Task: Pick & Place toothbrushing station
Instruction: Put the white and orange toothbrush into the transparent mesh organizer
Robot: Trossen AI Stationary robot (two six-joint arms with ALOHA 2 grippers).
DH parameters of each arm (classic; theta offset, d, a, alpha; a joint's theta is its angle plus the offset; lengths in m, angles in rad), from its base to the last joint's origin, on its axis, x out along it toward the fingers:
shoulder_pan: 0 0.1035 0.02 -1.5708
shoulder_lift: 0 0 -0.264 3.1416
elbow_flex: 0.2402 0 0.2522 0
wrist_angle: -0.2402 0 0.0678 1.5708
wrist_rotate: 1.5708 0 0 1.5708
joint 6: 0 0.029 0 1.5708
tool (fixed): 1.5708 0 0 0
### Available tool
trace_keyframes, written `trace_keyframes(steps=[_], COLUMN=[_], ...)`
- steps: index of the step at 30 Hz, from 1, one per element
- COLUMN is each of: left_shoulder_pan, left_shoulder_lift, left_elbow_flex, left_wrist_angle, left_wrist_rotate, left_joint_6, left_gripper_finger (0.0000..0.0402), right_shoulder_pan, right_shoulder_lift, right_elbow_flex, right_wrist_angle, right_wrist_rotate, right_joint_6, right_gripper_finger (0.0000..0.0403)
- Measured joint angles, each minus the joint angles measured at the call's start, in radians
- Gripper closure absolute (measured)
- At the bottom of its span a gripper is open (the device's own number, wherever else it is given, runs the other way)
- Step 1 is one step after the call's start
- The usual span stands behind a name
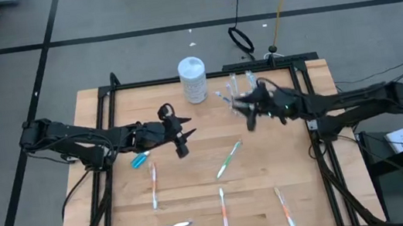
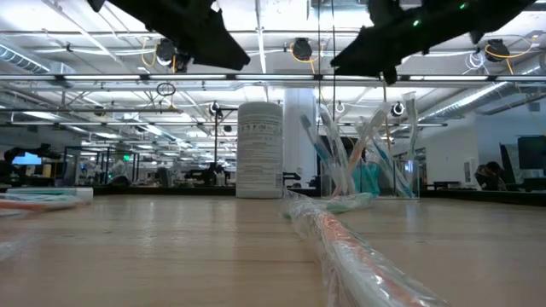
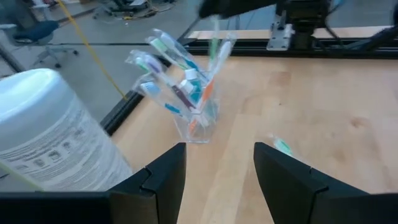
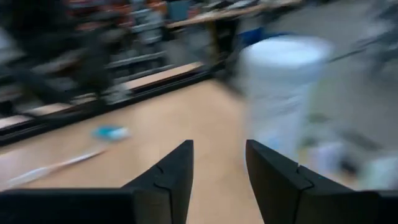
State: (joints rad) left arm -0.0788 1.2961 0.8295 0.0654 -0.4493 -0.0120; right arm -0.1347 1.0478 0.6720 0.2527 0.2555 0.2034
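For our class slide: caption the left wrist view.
Open left end effector faces a clear cup of toothbrushes beside a white canister.

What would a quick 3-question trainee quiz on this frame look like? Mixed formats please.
1. True or false: the clear cup already holds several toothbrushes.
2. Multiple choice: the small blue toothpaste tube on the table lies nearest which gripper? A) left gripper B) right gripper
3. Short answer: what tall white thing stands at the table's far edge beside the cup?

Key:
1. True.
2. A.
3. The white lidded canister.
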Motion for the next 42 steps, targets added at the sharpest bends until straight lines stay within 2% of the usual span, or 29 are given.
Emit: trace_keyframes(steps=[4,6,12,15,18,20,25,30,33,38,42], left_shoulder_pan=[0.000,0.000,0.000,0.000,0.000,0.000,0.000,0.000,0.000,0.000,0.000], left_shoulder_lift=[0.000,0.000,0.000,0.000,0.000,0.000,0.000,0.000,0.000,0.000,0.000], left_elbow_flex=[0.000,0.000,0.000,0.000,0.000,0.000,0.000,0.000,0.000,0.000,0.000], left_wrist_angle=[0.001,0.004,0.005,0.004,0.004,0.002,-0.029,-0.054,-0.056,-0.055,-0.055], left_wrist_rotate=[0.039,0.041,0.041,0.041,0.041,0.041,0.041,0.041,0.041,0.041,0.041], left_joint_6=[0.004,0.014,0.039,0.029,0.022,0.019,0.019,0.014,-0.001,-0.020,-0.020], left_gripper_finger=[0.0206,0.0206,0.0206,0.0206,0.0206,0.0206,0.0206,0.0206,0.0206,0.0206,0.0206], right_shoulder_pan=[0.165,0.239,0.413,0.482,0.563,0.629,0.784,0.900,0.921,0.910,0.906], right_shoulder_lift=[-0.025,-0.025,0.016,0.063,0.117,0.154,0.231,0.294,0.321,0.357,0.392], right_elbow_flex=[0.000,0.011,0.079,0.083,0.084,0.084,0.084,0.084,0.079,0.062,0.047], right_wrist_angle=[-0.039,-0.078,-0.354,-0.480,-0.566,-0.578,-0.573,-0.571,-0.574,-0.572,-0.573], right_wrist_rotate=[-0.011,0.002,-0.007,-0.105,-0.292,-0.380,-0.417,-0.418,-0.416,-0.404,-0.329], right_joint_6=[0.081,0.179,0.500,0.756,1.035,1.169,1.565,1.827,1.853,1.784,1.725], right_gripper_finger=[0.0272,0.0275,0.0277,0.0277,0.0277,0.0277,0.0277,0.0277,0.0277,0.0277,0.0277])
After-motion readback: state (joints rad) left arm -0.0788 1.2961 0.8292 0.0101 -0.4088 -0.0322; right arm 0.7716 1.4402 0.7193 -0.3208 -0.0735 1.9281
